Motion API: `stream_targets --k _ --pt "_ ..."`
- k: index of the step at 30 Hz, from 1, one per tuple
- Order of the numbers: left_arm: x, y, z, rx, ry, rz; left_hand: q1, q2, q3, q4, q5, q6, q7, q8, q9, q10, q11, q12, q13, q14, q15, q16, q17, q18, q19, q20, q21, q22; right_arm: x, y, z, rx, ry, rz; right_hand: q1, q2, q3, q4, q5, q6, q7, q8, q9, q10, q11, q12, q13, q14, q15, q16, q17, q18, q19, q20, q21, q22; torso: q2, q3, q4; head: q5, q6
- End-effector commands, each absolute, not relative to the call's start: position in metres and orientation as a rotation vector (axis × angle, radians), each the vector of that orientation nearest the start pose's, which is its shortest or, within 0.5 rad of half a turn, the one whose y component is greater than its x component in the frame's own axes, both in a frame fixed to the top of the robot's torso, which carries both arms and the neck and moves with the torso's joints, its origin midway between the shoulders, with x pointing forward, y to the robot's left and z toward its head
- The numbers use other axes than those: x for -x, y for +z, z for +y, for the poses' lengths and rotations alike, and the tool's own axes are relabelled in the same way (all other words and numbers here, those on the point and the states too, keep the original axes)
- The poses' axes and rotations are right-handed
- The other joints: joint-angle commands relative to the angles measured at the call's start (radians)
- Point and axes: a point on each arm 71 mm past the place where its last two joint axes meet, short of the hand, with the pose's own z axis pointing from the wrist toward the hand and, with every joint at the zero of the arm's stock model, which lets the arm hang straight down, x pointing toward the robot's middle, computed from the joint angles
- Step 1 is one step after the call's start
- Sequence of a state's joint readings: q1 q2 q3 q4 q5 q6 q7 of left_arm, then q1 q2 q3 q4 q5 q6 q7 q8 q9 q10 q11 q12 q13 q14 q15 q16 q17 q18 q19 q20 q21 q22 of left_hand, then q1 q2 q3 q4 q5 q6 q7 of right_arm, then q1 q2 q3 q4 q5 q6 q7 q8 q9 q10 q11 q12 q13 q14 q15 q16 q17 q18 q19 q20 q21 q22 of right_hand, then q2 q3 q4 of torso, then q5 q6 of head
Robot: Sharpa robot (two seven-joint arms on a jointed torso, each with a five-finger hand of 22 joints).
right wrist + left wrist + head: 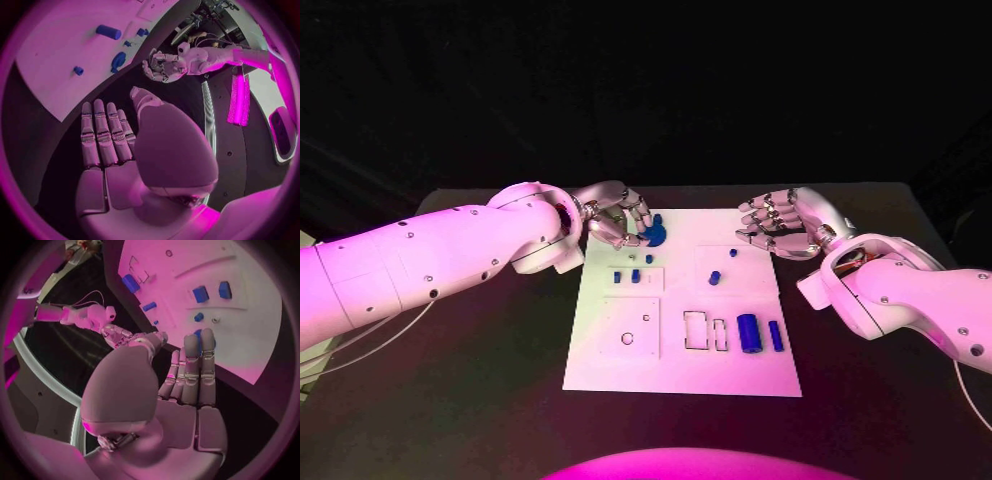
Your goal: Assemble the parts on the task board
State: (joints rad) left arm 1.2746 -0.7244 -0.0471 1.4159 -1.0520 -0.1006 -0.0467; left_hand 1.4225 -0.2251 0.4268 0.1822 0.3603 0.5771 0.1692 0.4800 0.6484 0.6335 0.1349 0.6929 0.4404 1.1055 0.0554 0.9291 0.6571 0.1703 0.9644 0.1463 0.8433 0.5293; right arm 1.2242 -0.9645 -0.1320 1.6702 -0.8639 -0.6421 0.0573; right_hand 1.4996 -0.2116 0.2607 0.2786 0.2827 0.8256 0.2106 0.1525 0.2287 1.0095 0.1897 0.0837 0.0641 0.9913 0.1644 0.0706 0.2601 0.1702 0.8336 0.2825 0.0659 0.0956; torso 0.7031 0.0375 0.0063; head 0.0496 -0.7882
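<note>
White and flat, the task board (733, 375) lies lengthwise in the middle of the black table (473, 400), its long axis running away from us, with bare dark table showing on both long sides and along the near edge. We see our left hand (617, 222) over the board's far left corner, fingers curled towards a blue curved part (653, 235); in the left wrist view the fingertips (200, 347) stand close together with blue showing just behind them, but the hand is still part open and does not hold it yet. Our right hand (783, 225) sits at the board's far right edge, partly off it, fingers bent but apart, holding nothing; the right wrist view shows the fingers (103, 132) lying straight side by side above the dark table.

Between the two hands the far strip of the board is open. Lower down, small blue pegs (629, 275) stand near the left recess, and another small blue piece (714, 277) stands in the right square. Near the front right, two blue cylinders (750, 333) lie side by side, long axes parallel to the board's long edge, just beside narrow rectangular slots (697, 330). A square outline (632, 328) with small holes lies front left, well apart from both hands.
</note>
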Motion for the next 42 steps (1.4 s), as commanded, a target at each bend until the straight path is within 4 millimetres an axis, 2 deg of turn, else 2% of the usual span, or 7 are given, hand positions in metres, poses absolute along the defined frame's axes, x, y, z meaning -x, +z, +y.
stream_targets --k 1,11,18,23,33,37,42 --pt "-0.508 -0.169 0.155 -0.153 -0.903 1.753 0.014 0.000 0.000 -0.008 0.001 0.008 0.025 0.006 -0.015 0.004 -0.002 -0.005 -0.015 0.002 -0.002 0.001 -0.005 0.013 -0.002 0.000 0.001 0.001 -0.454 -0.181 -0.230 -0.427 0.928 1.510 0.005 0.003 -0.005 -0.002 0.004 0.004 0.037 -0.005 -0.001 -0.001 0.006 -0.004 -0.001 -0.005 0.002 -0.006 -0.002 0.013 -0.007 0.001 -0.005 -0.002 0.000 -0.0004 -0.0016 0.000 0.001" --pt "-0.515 -0.189 0.142 -0.309 -0.790 1.772 0.011 -0.021 0.004 -0.012 0.002 0.076 0.007 0.008 -0.126 0.072 -0.015 -0.015 -0.098 0.081 -0.014 0.136 0.043 0.014 0.037 -0.011 0.078 0.047 -0.454 -0.181 -0.228 -0.424 0.933 1.512 0.005 0.003 -0.005 -0.002 0.004 0.004 0.037 -0.005 -0.001 -0.001 0.006 -0.004 -0.001 -0.005 0.002 -0.006 -0.002 0.013 -0.007 0.001 -0.005 -0.002 0.002 0.0005 -0.0050 -0.002 0.003" --pt "-0.520 -0.198 0.139 -0.357 -0.743 1.817 -0.004 -0.033 0.005 -0.003 0.001 0.126 0.015 -0.019 -0.186 0.105 -0.013 -0.015 -0.130 0.129 -0.013 0.216 0.107 0.014 0.047 -0.010 0.112 0.067 -0.454 -0.181 -0.228 -0.425 0.933 1.510 0.010 0.004 -0.004 -0.004 0.006 0.004 0.036 -0.006 -0.002 -0.002 0.006 -0.005 -0.001 -0.006 0.002 -0.006 -0.004 0.013 -0.007 0.001 -0.004 -0.004 0.001 0.0012 -0.0028 -0.005 0.002" --pt "-0.523 -0.202 0.137 -0.373 -0.718 1.843 -0.005 -0.037 0.005 -0.002 -0.001 0.135 0.017 -0.027 -0.198 0.110 -0.012 -0.018 -0.138 0.141 -0.012 0.234 0.124 0.013 0.050 -0.009 0.120 0.074 -0.455 -0.181 -0.227 -0.427 0.932 1.506 0.012 0.004 -0.003 -0.005 0.007 0.004 0.035 -0.006 -0.002 -0.001 0.005 -0.005 -0.001 -0.007 0.001 -0.006 -0.006 0.013 -0.007 0.001 -0.003 -0.005 0.000 0.0010 -0.0026 -0.005 0.000" --pt "-0.525 -0.210 0.133 -0.398 -0.680 1.905 -0.004 -0.035 0.008 -0.003 -0.006 0.180 0.005 -0.032 -0.226 0.150 -0.021 -0.003 -0.151 0.180 -0.018 0.308 0.193 -0.001 0.093 -0.011 0.196 0.168 -0.455 -0.181 -0.227 -0.427 0.931 1.503 0.013 0.004 -0.003 -0.005 0.007 0.005 0.035 -0.006 -0.002 -0.001 0.005 -0.005 -0.001 -0.007 0.001 -0.006 -0.006 0.013 -0.007 0.001 -0.003 -0.006 0.002 0.0002 -0.0036 -0.009 -0.001" --pt "-0.524 -0.212 0.129 -0.402 -0.679 1.916 -0.003 -0.034 0.009 -0.003 -0.006 0.185 0.004 -0.033 -0.228 0.156 -0.023 0.000 -0.151 0.182 -0.019 0.313 0.197 -0.001 0.094 -0.011 0.201 0.174 -0.455 -0.181 -0.226 -0.427 0.933 1.504 0.013 0.004 -0.003 -0.005 0.007 0.005 0.035 -0.006 -0.002 -0.001 0.005 -0.005 -0.001 -0.007 0.001 -0.006 -0.006 0.013 -0.007 0.001 -0.003 -0.006 0.002 -0.0003 -0.0024 -0.009 -0.002" --pt "-0.525 -0.215 0.127 -0.404 -0.672 1.929 -0.001 -0.032 0.011 -0.005 -0.006 0.191 0.002 -0.033 -0.231 0.163 -0.025 0.005 -0.151 0.191 -0.021 0.328 0.215 -0.004 0.103 -0.012 0.215 0.192 -0.455 -0.181 -0.225 -0.426 0.934 1.505 0.014 0.005 -0.003 -0.006 0.008 0.005 0.034 -0.006 -0.002 0.000 0.005 -0.005 -0.001 -0.007 0.001 -0.005 -0.007 0.013 -0.006 0.001 -0.003 -0.007 0.001 0.0010 -0.0039 -0.009 -0.004"
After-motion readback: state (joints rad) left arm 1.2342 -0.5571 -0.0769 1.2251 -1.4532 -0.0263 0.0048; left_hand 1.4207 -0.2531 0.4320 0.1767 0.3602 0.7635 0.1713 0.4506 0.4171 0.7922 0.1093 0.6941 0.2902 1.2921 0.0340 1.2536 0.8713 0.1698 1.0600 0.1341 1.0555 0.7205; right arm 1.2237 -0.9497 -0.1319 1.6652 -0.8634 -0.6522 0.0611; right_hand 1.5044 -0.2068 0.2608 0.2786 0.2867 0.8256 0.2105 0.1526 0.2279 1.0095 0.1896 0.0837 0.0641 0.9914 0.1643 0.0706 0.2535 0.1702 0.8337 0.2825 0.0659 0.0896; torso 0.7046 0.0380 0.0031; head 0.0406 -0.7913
